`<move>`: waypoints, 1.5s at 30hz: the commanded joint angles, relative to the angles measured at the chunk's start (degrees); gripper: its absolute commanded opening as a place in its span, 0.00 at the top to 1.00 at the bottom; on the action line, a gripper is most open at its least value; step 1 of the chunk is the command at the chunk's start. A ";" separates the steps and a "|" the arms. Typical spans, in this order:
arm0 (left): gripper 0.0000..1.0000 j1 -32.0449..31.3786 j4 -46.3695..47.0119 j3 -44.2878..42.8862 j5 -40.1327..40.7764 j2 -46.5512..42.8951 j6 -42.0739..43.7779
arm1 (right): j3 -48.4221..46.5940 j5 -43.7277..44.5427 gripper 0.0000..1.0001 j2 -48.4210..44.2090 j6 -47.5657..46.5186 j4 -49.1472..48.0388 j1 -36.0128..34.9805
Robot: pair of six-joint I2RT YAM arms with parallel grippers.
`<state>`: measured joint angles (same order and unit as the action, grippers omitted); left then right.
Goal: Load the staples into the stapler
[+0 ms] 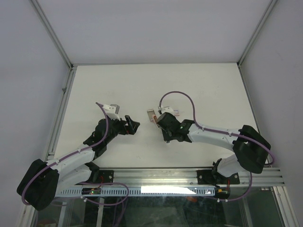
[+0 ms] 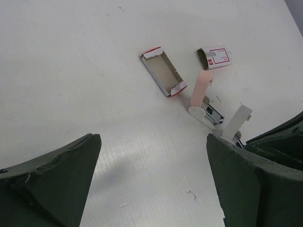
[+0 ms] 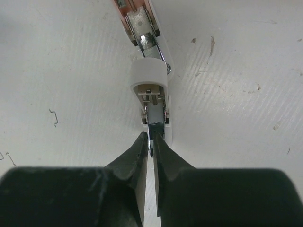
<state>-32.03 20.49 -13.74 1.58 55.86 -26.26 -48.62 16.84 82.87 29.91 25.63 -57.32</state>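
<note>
Two small staplers, one pale pink and one white, lie end to end, each with its top raised. In the right wrist view my right gripper [image 3: 151, 137] is shut on a thin silvery strip of staples [image 3: 150, 130] at the end of the white stapler's channel [image 3: 149, 78]. The staple box's inner tray [image 2: 163, 71] lies open beside the staplers, with no staples showing in it. Its red-and-white sleeve [image 2: 215, 57] lies apart. My left gripper [image 2: 154, 142] is open and empty, hovering over bare table short of the staplers.
In the top view the tray [image 1: 151, 114] lies mid-table between the left gripper [image 1: 133, 126] and the right gripper [image 1: 160, 119], and the sleeve just beyond the right gripper. Loose bent staples lie on the table [image 2: 191, 194] [image 3: 55, 117]. Metal frame rails border the table.
</note>
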 commanded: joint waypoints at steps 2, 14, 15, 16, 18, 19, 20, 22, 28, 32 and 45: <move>0.01 0.13 1.61 -0.33 1.03 -0.57 1.41 | -0.88 0.12 0.90 1.75 0.46 -2.85 -0.27; 0.01 0.13 1.66 -0.24 1.13 -0.65 1.35 | -0.89 0.11 0.92 1.60 0.79 -2.64 -0.25; 0.01 0.13 1.66 -0.24 1.14 -0.74 1.35 | -1.01 0.11 0.91 1.31 0.71 -2.60 -0.20; 0.01 0.13 1.66 -0.16 1.21 -0.81 1.31 | -1.11 0.08 0.91 0.92 0.64 -2.48 -0.17; 0.01 0.13 1.66 -0.11 1.30 -1.03 1.31 | -1.34 0.04 0.90 -0.03 0.51 -2.04 -0.01; 0.01 0.13 1.66 -0.07 1.36 -1.15 1.30 | -1.46 -0.05 0.89 -0.78 0.50 -1.84 0.08; 0.01 0.13 1.72 0.01 1.38 -1.37 1.23 | -1.47 -0.13 0.89 -1.49 0.50 -1.69 0.10; 0.01 0.12 1.83 0.18 1.55 -1.68 1.22 | -1.43 -0.26 0.88 -2.73 0.62 -1.70 0.27; 0.01 0.13 1.84 0.25 1.49 -1.80 1.25 | -0.50 -0.98 0.88 -2.02 0.75 -2.36 0.91; 0.01 0.15 1.83 0.20 1.40 -1.76 1.23 | 0.37 -1.94 0.88 -0.44 1.26 -3.38 0.98; 0.01 0.13 1.74 0.20 1.49 -1.70 1.26 | 2.07 -3.09 0.88 2.01 2.47 -4.46 1.41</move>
<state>-32.03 20.49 -13.56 1.67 55.13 -26.26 -46.89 13.78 84.84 31.07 23.00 -56.23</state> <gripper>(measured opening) 0.987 0.116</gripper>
